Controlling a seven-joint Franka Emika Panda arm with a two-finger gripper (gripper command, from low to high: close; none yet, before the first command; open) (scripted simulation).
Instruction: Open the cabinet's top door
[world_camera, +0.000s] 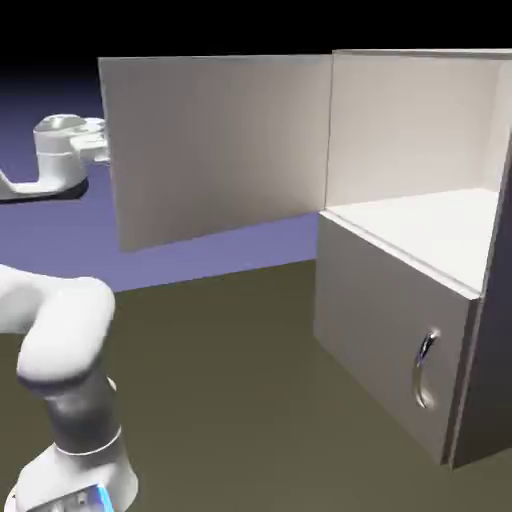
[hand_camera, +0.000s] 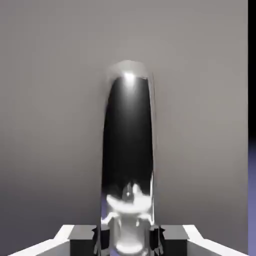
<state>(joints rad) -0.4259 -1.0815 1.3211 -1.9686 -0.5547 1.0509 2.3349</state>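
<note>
So the white two-finger gripper (hand_camera: 129, 241) is clamped on the curved silver bow handle (hand_camera: 128, 150), probably for pulling leverage. The tall flat grey top door (world_camera: 215, 150) is swung wide from the grey metallic cabinet's (world_camera: 385, 310) upper edge.

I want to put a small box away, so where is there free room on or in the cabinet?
The upper compartment's floor shows bare between the back wall and the front edge, beside the open door. It is crowded at the door's handle, where the gripper is closed.
</note>
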